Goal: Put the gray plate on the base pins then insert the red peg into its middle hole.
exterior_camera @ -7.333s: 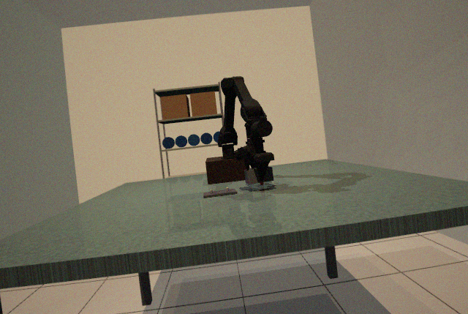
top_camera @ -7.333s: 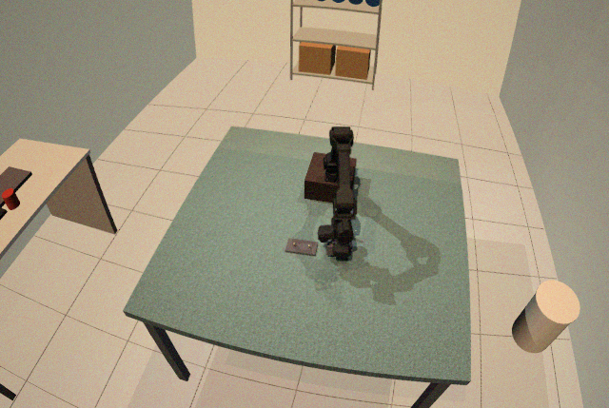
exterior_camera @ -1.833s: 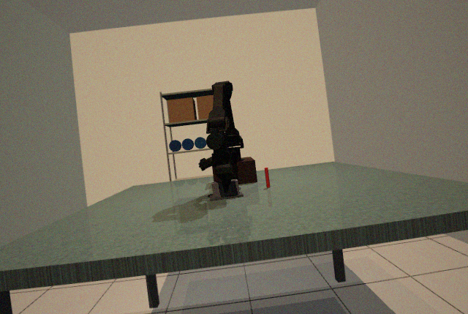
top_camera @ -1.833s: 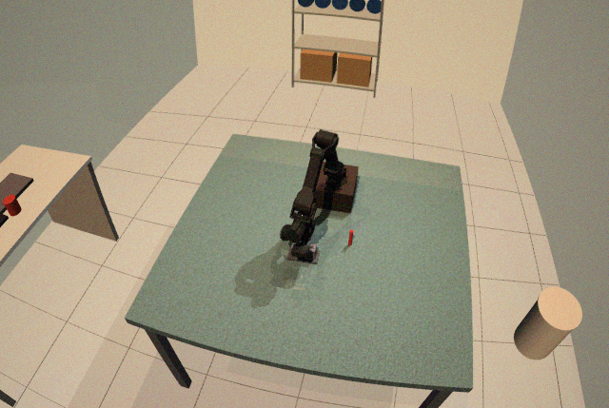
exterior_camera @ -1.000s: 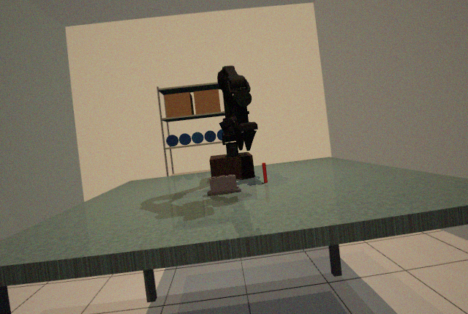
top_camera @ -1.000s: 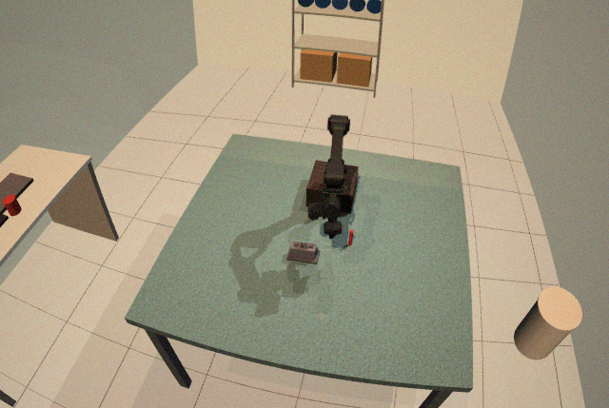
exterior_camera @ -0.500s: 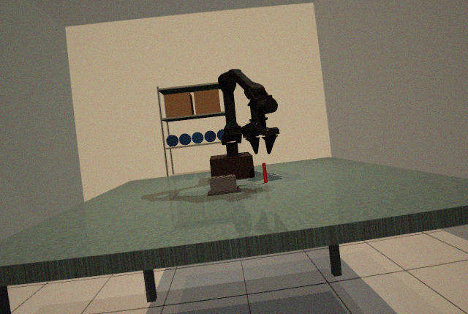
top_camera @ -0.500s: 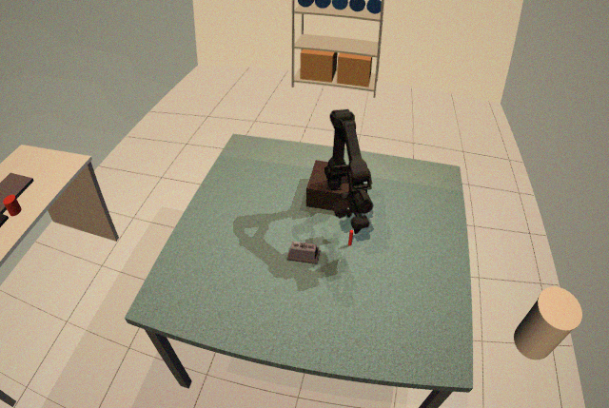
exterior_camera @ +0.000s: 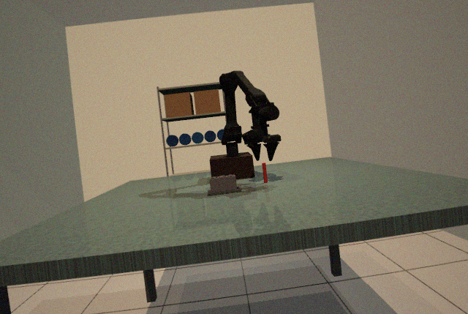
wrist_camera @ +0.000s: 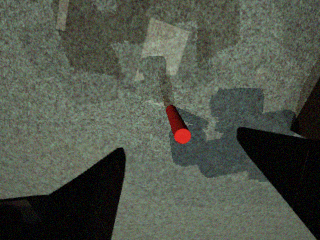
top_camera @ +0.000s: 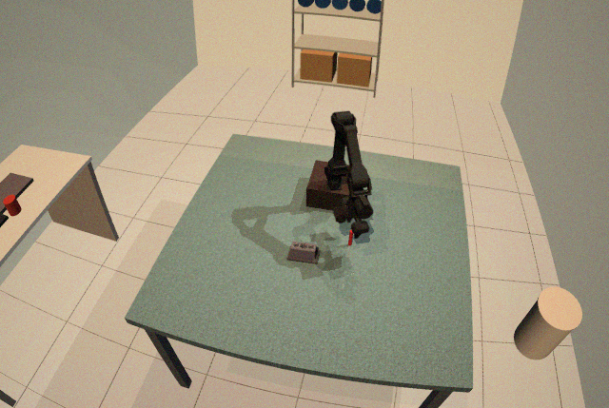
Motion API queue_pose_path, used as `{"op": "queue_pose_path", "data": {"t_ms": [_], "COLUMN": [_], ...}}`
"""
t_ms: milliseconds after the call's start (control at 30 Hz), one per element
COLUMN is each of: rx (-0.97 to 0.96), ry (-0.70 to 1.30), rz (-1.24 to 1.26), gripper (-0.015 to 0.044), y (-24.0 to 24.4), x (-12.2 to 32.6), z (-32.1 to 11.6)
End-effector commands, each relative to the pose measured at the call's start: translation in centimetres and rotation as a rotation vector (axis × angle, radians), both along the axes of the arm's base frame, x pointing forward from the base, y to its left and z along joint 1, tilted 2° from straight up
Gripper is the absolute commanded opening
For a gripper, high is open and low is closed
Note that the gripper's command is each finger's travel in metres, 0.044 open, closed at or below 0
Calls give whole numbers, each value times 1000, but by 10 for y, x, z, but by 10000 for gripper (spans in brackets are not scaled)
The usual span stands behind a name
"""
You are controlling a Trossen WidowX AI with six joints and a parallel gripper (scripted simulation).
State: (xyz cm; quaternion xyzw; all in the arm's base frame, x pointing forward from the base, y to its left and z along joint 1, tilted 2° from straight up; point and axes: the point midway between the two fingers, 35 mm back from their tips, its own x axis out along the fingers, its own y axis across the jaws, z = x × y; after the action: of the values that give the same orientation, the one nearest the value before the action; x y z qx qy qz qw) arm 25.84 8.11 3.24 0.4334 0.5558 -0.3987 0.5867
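Observation:
The red peg stands upright on the table, to the right of the base in the top and exterior views. My gripper is wide open and empty, pointing down. Its fingertips hang just above the peg, whose top shows between them in the wrist view. The gray plate appears seated level on the base, with three holes or pin ends along the top. Where plate and base meet is too small to tell. Neither shows in the wrist view.
The arm's brown mounting block stands on the green table behind the plate and peg. A shelf rack stands at the back wall. A side desk is at the left and a tan cylinder at the right in the top view.

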Motion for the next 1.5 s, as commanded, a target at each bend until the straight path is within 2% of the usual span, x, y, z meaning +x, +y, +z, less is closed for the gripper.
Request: {"op": "queue_pose_path", "data": {"t_ms": [0,933,1433,1467], "rx": [-3,-3,-3,-3], "ry": [3,4,4,4], "rz": [-4,-4,-4,-4], "gripper": [440,440,46,40], "y": [0,-1,-1,-1], "x": [0,0,0,0], "z": [-7,-49,-49,-49]}}
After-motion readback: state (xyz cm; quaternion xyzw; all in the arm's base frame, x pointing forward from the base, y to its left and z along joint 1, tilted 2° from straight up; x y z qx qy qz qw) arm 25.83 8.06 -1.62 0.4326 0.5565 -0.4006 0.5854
